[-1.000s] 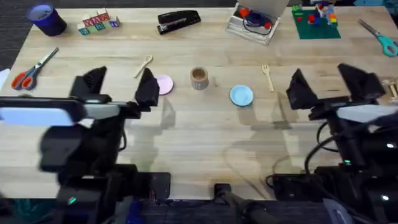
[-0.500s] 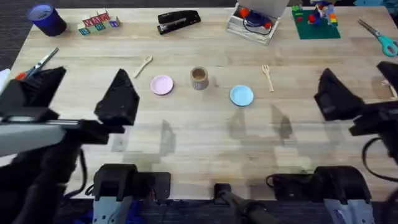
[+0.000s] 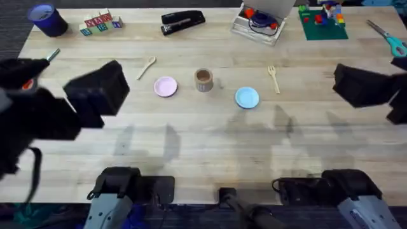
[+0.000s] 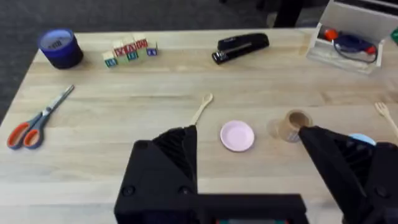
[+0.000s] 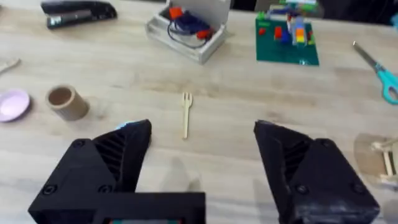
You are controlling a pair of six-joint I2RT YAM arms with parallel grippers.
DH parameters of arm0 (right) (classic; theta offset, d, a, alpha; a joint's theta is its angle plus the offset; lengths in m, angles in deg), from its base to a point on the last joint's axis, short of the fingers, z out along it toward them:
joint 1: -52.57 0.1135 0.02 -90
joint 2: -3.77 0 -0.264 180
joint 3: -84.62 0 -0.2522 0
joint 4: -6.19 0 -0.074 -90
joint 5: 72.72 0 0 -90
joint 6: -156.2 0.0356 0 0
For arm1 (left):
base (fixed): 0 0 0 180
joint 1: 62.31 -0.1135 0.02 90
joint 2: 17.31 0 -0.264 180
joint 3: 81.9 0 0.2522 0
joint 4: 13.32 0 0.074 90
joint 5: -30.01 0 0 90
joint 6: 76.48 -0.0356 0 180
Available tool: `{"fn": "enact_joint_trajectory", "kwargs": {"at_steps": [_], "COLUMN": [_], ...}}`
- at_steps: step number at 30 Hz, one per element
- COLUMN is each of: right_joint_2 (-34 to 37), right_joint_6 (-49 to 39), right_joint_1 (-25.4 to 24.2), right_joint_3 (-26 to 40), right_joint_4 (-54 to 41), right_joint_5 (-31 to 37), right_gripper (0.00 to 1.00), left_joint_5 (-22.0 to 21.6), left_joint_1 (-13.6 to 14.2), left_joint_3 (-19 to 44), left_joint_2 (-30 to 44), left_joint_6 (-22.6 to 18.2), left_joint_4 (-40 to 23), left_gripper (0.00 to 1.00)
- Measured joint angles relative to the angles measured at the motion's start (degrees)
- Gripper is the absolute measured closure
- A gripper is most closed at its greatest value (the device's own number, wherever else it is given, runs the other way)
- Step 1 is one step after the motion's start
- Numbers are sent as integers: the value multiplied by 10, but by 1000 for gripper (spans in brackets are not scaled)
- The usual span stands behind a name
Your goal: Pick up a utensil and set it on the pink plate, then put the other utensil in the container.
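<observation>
The wooden spoon (image 3: 147, 66) lies on the table behind and to the left of the pink plate (image 3: 165, 86). Right of the plate stands the tan cup (image 3: 203, 80), and the wooden fork (image 3: 273, 78) lies farther right, past a light-blue plate (image 3: 247, 97). My left gripper (image 4: 249, 171) is open and empty, raised high at the table's left; in its wrist view the spoon (image 4: 202, 107), pink plate (image 4: 237, 135) and cup (image 4: 292, 124) lie ahead of it. My right gripper (image 5: 202, 158) is open and empty, high at the right, with the fork (image 5: 186, 114) ahead.
Along the back edge stand a blue cup (image 3: 46, 19), letter blocks (image 3: 100, 24), a black stapler (image 3: 182, 21), a clear box (image 3: 257, 22) and a green brick plate (image 3: 323, 22). Orange-handled scissors (image 4: 34, 124) lie at the left, teal scissors (image 3: 389, 39) at the right.
Both arms have risen toward the camera and swung outward, the left one leftward and the right one rightward. Both grippers stay open. Nothing on the table has moved.
</observation>
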Motion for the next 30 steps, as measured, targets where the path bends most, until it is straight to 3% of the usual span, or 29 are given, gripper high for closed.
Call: {"fn": "enact_joint_trajectory", "kwargs": {"at_steps": [10, 17, 30], "right_joint_2": [152, 195, 197], "right_joint_6": [0, 0, 0], "right_joint_1": [0, 0, 0], "right_joint_3": [141, 178, 179], "right_joint_4": [-125, -173, -176], "right_joint_5": [0, 0, 0], "right_gripper": [5, 5, 5], "left_joint_5": [0, 0, 0], "left_joint_1": [0, 0, 0], "left_joint_3": [164, 254, 265], "left_joint_2": [172, 271, 351], "left_joint_6": [0, 0, 0], "left_joint_4": [-132, -238, -267], "left_gripper": [7, 7, 8]}}
